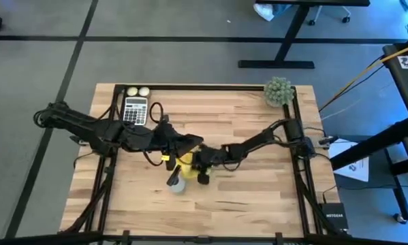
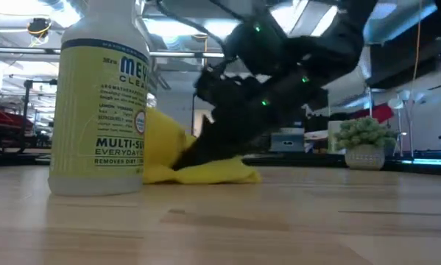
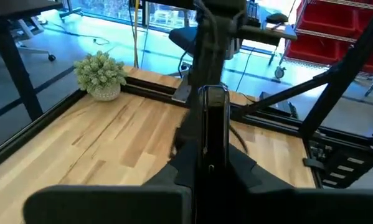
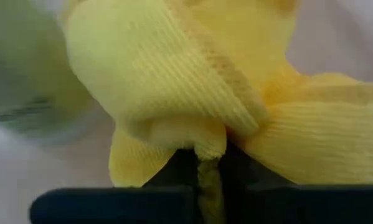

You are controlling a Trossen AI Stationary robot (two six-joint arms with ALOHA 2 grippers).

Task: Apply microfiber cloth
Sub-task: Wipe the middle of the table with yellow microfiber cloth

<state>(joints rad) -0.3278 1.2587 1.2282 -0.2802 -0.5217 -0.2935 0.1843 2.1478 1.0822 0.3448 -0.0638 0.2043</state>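
Filling the right wrist view almost edge to edge: microfiber cloth [image 4: 192, 93], bunched and ribbed, a fold of it pinched between the two dark fingertips [image 4: 181, 168] at bottom centre. Clenched on the fabric, then, right gripper [image 1: 198, 165], just right of centre in the high view, with its arm stretched back to the right rail.

Large at the left of the low view: spray bottle [image 2: 99, 103], upright on the table [image 2: 279, 221], label facing the lens. Directly behind and right of it, the yellow cloth again, a crumpled heap resting on the wood with dark gripper parts pressing down into it.

From above, cloth a small yellow patch at frame centre, bottle just below and left of it, touching or nearly so; cannot tell which. Left gripper [image 1: 180, 144] just upper left of the cloth, close against the right one; cannot tell whether its fingers are parted or closed, nor whether anything sits between them. Left wrist view only partly filled by the other arm seen end on.

Farther off: calculator [image 1: 135, 109] and two pale balls [image 1: 137, 91] at upper left of the tabletop, potted plant [image 1: 278, 92] at upper right.

Progress, as a judgement: cloth secured and down at the table, so grasping done. No phone or other surface to be wiped visible under the arms, so wiping itself unconfirmed; likely still to do or only just begun.
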